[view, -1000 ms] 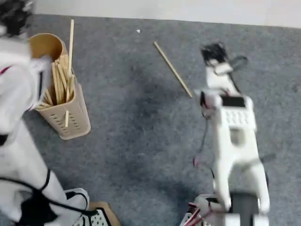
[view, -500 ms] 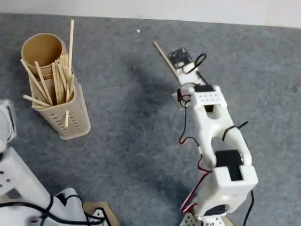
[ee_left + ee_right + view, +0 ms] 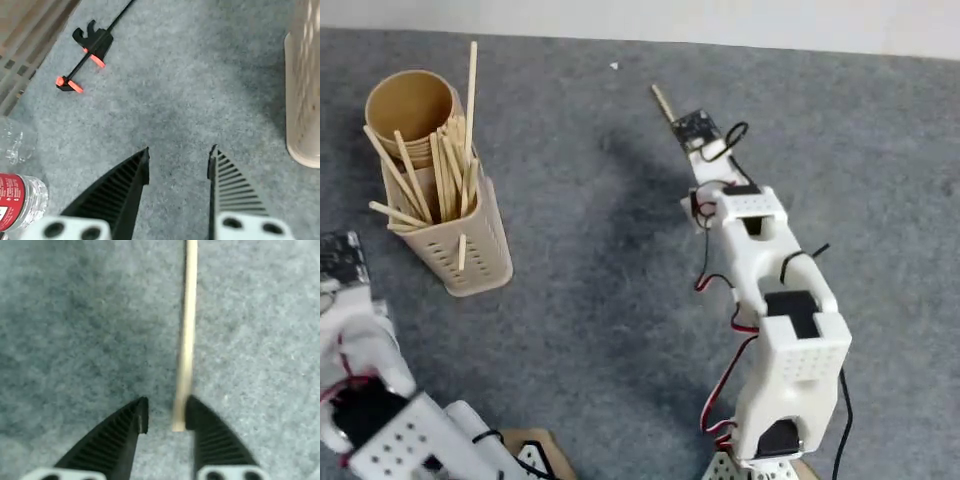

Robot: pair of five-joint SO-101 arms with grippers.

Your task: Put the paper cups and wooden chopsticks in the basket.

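Note:
A tan slotted basket [image 3: 460,235] stands at the table's left, holding several wooden chopsticks [image 3: 445,170] and a paper cup [image 3: 408,105] at its far end. One loose chopstick [image 3: 661,97] lies on the grey carpet at the far middle. My right gripper [image 3: 166,415] is open low over that chopstick's [image 3: 188,325] near end, which lies between the fingers against one fingertip [image 3: 192,410]. In the high view the right wrist [image 3: 698,130] covers most of this stick. My left gripper [image 3: 179,155] is open and holds nothing, hovering over bare carpet beside the basket's wall [image 3: 305,90].
The left arm [image 3: 350,300] sits at the near-left edge of the table. A black and orange clamp [image 3: 85,45] lies on the carpet beyond the left gripper, and a clear plastic bottle lies beside the gripper. Bare carpet [image 3: 600,260] spans the space between basket and right arm.
The right arm swung left and settled over the loose chopstick. The left arm drew back from the basket toward the near-left corner.

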